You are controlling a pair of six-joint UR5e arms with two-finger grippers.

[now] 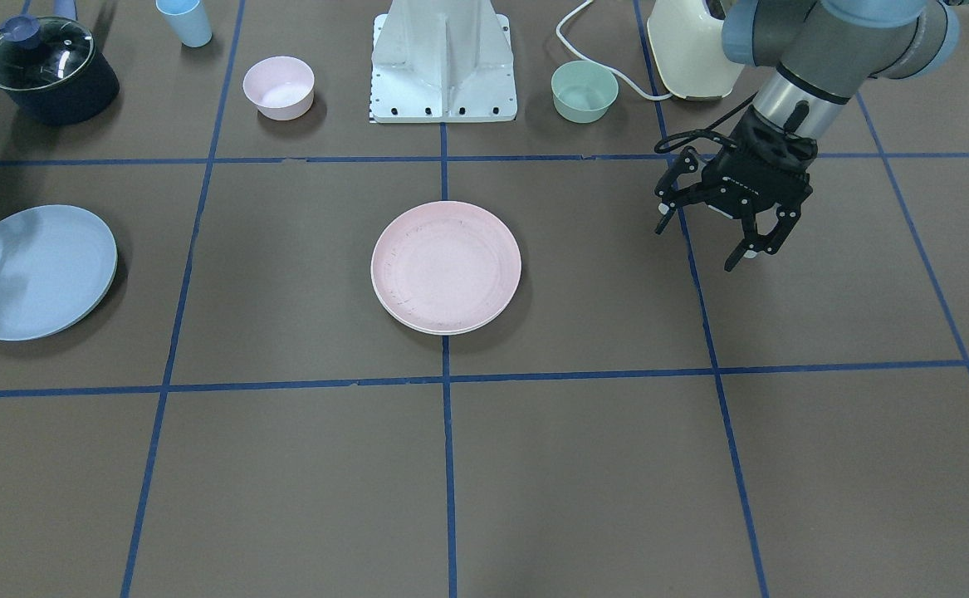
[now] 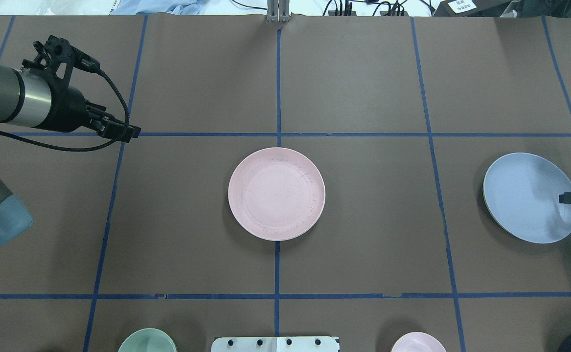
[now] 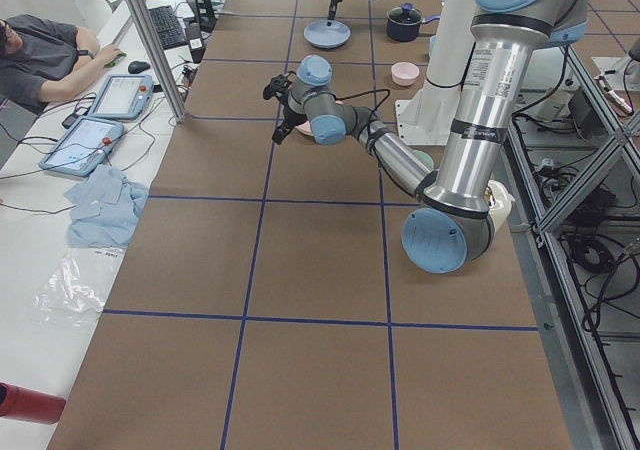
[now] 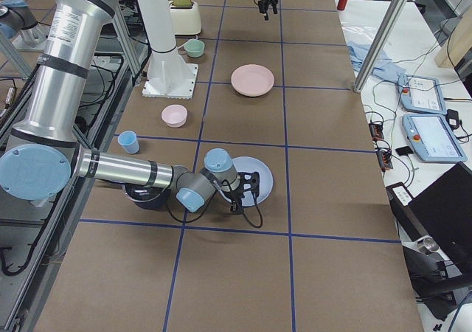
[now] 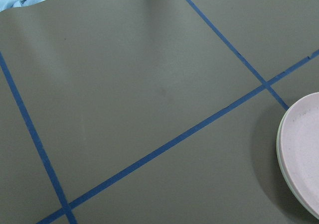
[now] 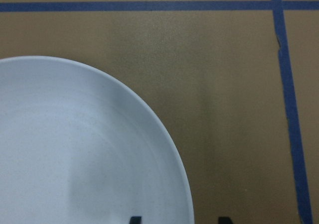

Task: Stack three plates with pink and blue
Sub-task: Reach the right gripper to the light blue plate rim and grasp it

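Two plates stacked mid-bench, the third lying apart.
The brown bench (image 1: 285,482), gridded with blue tape (image 1: 448,465), carries the pink plate (image 2: 276,193) at its centre. That plate hides all but a thin rim of the cream-green plate (image 5: 279,147) beneath. Seen from overhead, the blue plate (image 2: 527,195) lies well apart at 3 o'clock. The right gripper (image 6: 179,220) is mostly cut off, its fingers apart astride that plate's rim. The left gripper (image 1: 700,245) hangs at 10 o'clock, fingers spread wide, holding nothing.
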